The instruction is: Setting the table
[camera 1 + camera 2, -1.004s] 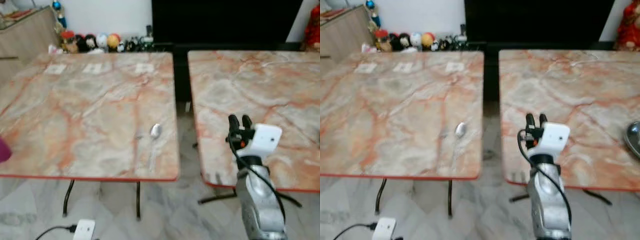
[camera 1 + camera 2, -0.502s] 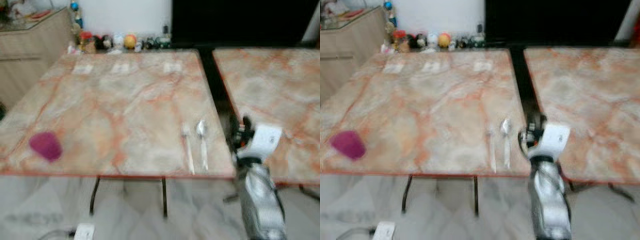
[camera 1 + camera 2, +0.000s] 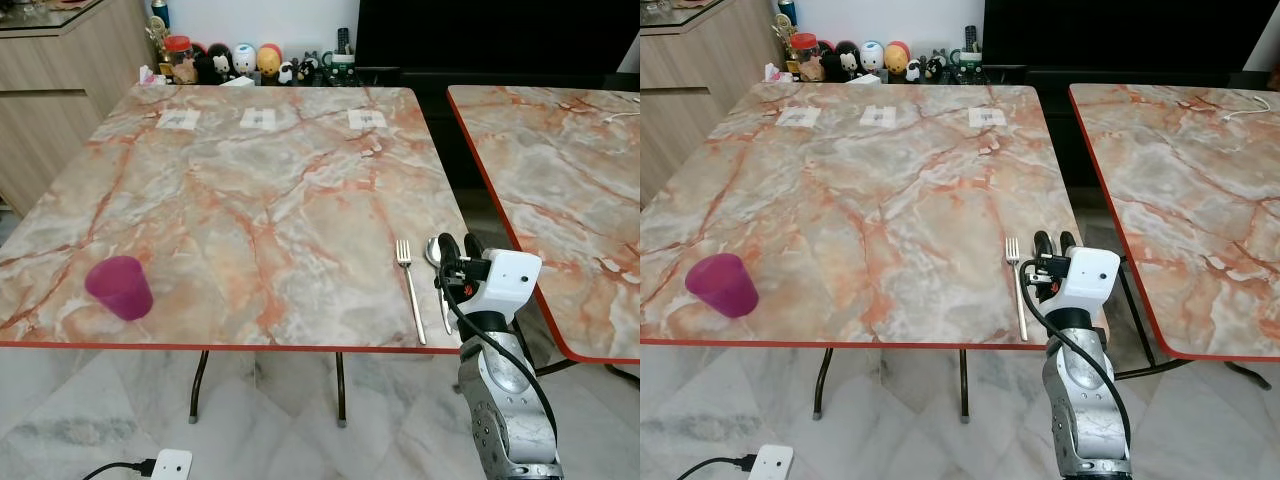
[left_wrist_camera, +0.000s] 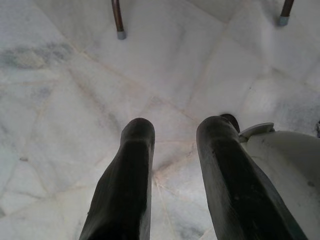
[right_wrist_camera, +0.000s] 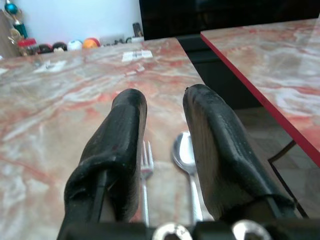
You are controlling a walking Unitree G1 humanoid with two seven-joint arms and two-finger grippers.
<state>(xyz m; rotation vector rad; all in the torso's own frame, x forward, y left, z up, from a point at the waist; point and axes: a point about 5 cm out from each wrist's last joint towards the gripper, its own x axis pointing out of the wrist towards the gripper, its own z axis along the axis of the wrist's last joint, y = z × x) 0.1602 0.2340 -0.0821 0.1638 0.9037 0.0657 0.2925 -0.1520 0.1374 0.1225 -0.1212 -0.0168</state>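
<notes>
Steel spoon (image 5: 184,152) lies beneath the right gripper's (image 5: 163,107) spread, empty fingers (image 5: 125,130).

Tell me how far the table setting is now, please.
Done: a fork and spoon lie side by side near the table edge; a cup stands far left. In hand: nothing; the right tool hovers open above the spoon. Left: no plate is laid.

Most of the spoon (image 3: 437,262) is being hidden behind the right claw (image 3: 456,245) in the head views, with only part of its bowl and handle being shown, and its handle is being cut off in the right wrist view. The second desk (image 3: 560,190) is being cut off by the picture's edge. The small figures (image 3: 232,62) beyond the first desk (image 3: 250,190) are being rendered small but clear enough to be told apart.
</notes>
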